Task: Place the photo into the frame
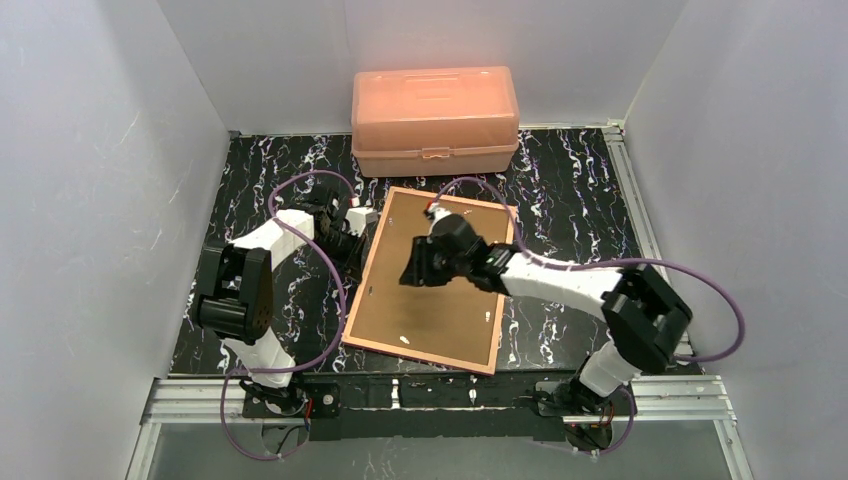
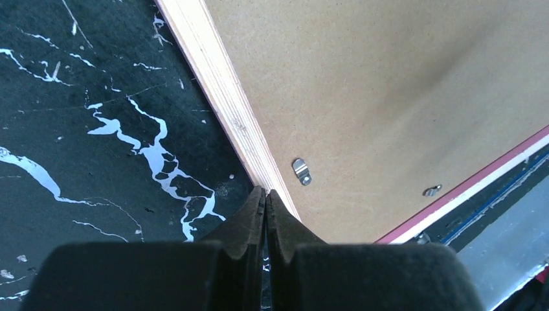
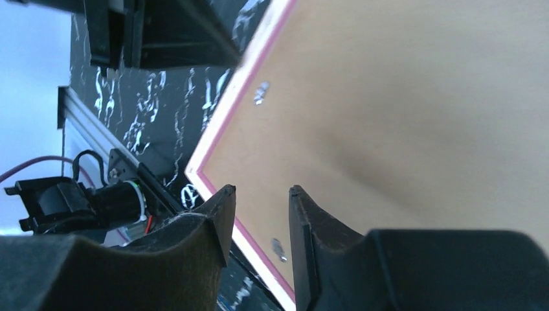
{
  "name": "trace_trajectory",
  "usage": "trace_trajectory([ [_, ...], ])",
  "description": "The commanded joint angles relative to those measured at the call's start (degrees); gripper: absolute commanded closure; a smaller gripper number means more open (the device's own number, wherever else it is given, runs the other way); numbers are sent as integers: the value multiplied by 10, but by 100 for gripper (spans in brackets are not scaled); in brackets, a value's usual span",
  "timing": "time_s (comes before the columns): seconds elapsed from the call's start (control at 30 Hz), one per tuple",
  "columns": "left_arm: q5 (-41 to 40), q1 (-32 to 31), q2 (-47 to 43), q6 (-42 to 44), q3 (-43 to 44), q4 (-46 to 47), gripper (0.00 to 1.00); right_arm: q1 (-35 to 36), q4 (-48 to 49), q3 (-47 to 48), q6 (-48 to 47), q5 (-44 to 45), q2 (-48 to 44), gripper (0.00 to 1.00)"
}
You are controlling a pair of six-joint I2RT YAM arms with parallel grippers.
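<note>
The frame (image 1: 418, 357) lies face down on the black marbled table, its pink border around a plain brown backing board (image 1: 440, 310). The photo is hidden. My left gripper (image 1: 362, 228) is shut with nothing between its fingers, and its tips (image 2: 265, 193) rest at the pale left edge of the frame (image 2: 220, 91). My right gripper (image 1: 408, 272) hovers over the backing board (image 3: 401, 97) near the frame's middle. Its jaws (image 3: 262, 191) stand a little apart, with nothing between them.
A salmon-pink lidded box (image 1: 435, 120) stands at the back, just beyond the frame's far edge. Small metal turn clips (image 2: 300, 171) sit along the backing board's edges. An aluminium rail (image 1: 440, 400) runs along the near table edge, and white walls close in both sides.
</note>
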Motion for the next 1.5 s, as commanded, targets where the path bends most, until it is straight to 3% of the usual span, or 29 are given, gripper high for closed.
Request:
trace_trajectory([
  [0.0, 36, 11, -22, -4, 5, -31, 100, 60, 139, 6, 65, 36, 59, 56],
  [0.43, 72, 23, 12, -4, 4, -33, 100, 88, 205, 42, 79, 73, 171, 46],
  [1.47, 74, 30, 55, -4, 2, -25, 100, 83, 261, 83, 66, 28, 259, 49],
])
